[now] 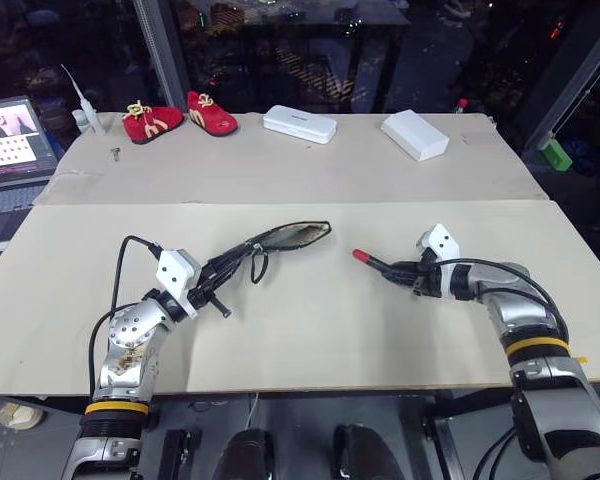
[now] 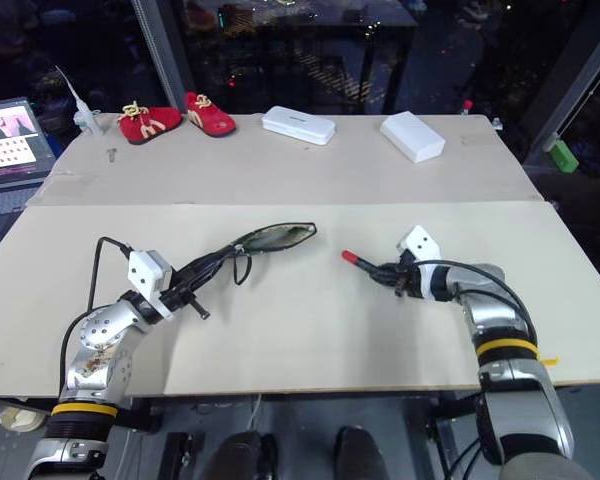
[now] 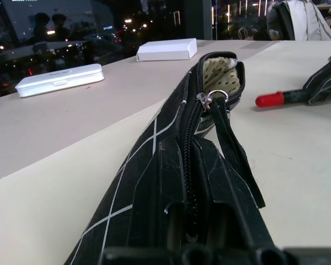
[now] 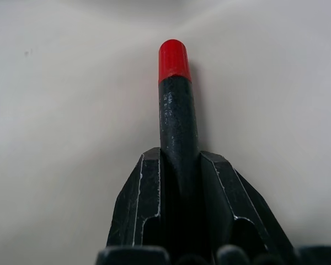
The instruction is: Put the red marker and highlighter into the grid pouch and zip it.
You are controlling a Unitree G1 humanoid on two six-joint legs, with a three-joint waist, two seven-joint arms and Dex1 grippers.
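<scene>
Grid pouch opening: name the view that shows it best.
Left wrist view: the grid pouch runs away from the left gripper shut on it, unzipped mouth showing dotted lining. Both eye views show it small, as a narrow open slit. Right wrist view shows the red marker instead.

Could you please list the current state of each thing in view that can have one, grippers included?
grid pouch: zipper open, mouth gaping, one end gripped and held off the table.
red marker: capped, clamped between the right fingers, red tip pointing toward the pouch.
left gripper: shut on the pouch's end.
right gripper: shut on the marker's black barrel.
two white cases: closed, lying flat at the far edge.
</scene>
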